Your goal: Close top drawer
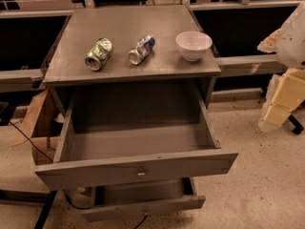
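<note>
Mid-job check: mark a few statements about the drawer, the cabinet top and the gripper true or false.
1. The top drawer is pulled out. True.
2. A can lies inside it. False: it looks empty; the green can and the silver can lie on the cabinet top.
3. The bowl stands upright. True.
4. The gripper touches the drawer. False: it is at the right edge, apart from it.

- Dim, warm light from above leaves a faint sheen near the desk's back edge.
- Deep shadow fills the top drawer under the front edge.
- The gripper sits pale beyond the right edge.
</note>
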`<action>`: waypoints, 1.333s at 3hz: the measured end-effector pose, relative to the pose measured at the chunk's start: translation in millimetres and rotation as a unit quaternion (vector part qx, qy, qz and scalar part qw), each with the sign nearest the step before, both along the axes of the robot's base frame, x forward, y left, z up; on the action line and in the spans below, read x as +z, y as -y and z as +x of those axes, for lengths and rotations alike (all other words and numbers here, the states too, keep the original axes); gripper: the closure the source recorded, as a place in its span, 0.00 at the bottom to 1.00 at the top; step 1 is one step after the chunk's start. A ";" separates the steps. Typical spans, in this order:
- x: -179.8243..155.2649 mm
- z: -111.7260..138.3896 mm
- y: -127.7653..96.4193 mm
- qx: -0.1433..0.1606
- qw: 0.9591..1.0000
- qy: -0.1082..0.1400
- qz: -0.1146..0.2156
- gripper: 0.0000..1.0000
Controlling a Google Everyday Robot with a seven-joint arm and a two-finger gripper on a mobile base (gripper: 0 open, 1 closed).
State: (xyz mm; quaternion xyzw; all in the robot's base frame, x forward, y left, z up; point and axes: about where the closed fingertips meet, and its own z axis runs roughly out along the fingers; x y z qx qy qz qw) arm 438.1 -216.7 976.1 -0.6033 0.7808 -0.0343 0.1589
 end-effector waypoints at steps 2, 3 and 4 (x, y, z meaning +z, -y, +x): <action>-4.3 -1.9 3.2 -0.003 1.000 0.007 0.015 0.00; -41.3 -10.4 6.7 -0.019 0.999 -0.008 0.050 0.00; -104.4 -28.2 5.8 -0.050 0.994 -0.044 0.087 0.17</action>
